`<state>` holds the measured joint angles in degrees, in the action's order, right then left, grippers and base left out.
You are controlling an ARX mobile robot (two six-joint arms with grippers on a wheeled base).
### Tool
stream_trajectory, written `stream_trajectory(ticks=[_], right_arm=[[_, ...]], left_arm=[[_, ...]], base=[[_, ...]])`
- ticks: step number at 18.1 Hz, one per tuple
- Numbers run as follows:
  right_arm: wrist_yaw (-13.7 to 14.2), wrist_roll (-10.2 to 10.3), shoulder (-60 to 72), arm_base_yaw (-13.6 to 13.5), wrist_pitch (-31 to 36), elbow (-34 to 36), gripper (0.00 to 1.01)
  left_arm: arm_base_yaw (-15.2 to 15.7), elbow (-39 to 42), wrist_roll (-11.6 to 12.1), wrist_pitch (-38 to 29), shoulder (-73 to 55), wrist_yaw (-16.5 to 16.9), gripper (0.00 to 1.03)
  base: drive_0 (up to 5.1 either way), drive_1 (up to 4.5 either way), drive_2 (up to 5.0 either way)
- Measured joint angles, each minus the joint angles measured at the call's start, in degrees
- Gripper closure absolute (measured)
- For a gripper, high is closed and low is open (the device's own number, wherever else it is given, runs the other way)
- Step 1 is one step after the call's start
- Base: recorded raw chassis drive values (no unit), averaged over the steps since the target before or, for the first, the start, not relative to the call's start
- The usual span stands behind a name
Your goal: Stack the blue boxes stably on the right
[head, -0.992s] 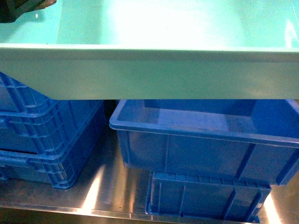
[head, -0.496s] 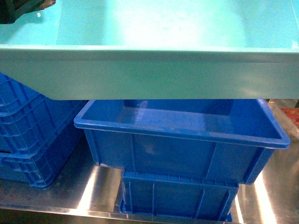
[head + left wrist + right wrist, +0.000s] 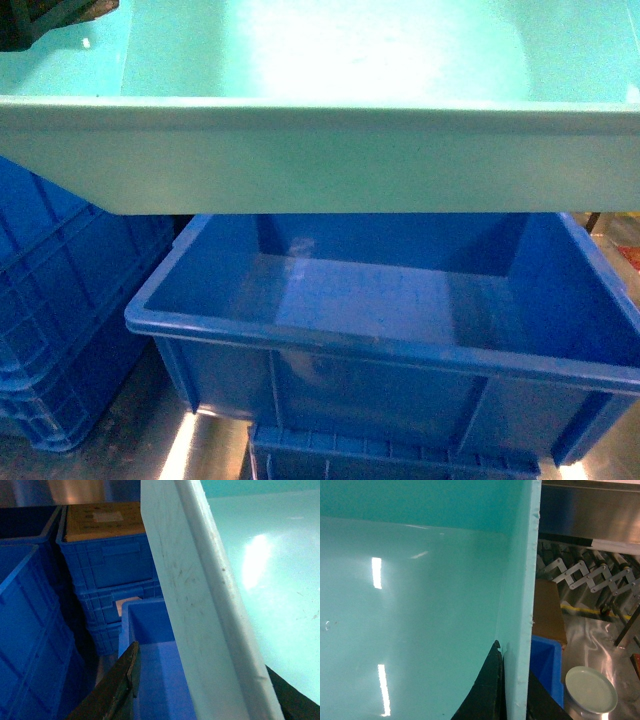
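One blue box, a wide turquoise tub [image 3: 330,150], hangs in the air and fills the top of the head view. My left gripper [image 3: 205,680] straddles its pale left rim [image 3: 200,605], one dark finger [image 3: 125,680] outside and the other inside at the lower right corner. My right gripper [image 3: 515,690] is clamped on the tub's right wall [image 3: 522,595], with one black finger [image 3: 487,690] pressed against the inner face and the other behind the wall. The tub's glossy inside [image 3: 410,605] holds nothing.
Directly under the tub an open dark blue crate [image 3: 380,300] sits on a smaller crate [image 3: 380,465]. Ribbed dark blue crates [image 3: 60,300] stand at the left, one bearing a cardboard box [image 3: 105,520]. To the right are a brown box [image 3: 547,610], a round white dish [image 3: 590,690] and an accordion conveyor [image 3: 590,575].
In the head view the dark blue crates have slid left and grown larger; the open crate now lies centred beneath the tub. The tub keeps its place in the view.
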<state>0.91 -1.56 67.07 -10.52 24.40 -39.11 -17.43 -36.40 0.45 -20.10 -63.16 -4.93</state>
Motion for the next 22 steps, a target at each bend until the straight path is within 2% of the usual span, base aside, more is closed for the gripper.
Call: stream_trajectory(ticks=[6, 22], right_arm=[[0.0, 0.0, 0.2, 0.0, 0.1, 0.0, 0.99], [0.0, 0.0, 0.3, 0.0, 0.0, 0.0, 0.99]], left_arm=[[0.0, 0.0, 0.0, -0.1, 0.0, 0.0, 0.53], [0.0, 0.2, 0.0, -0.1, -0.4, 0.0, 0.53]], base=[[0.0, 4.10, -4.1], [0.0, 0.46, -0.5]])
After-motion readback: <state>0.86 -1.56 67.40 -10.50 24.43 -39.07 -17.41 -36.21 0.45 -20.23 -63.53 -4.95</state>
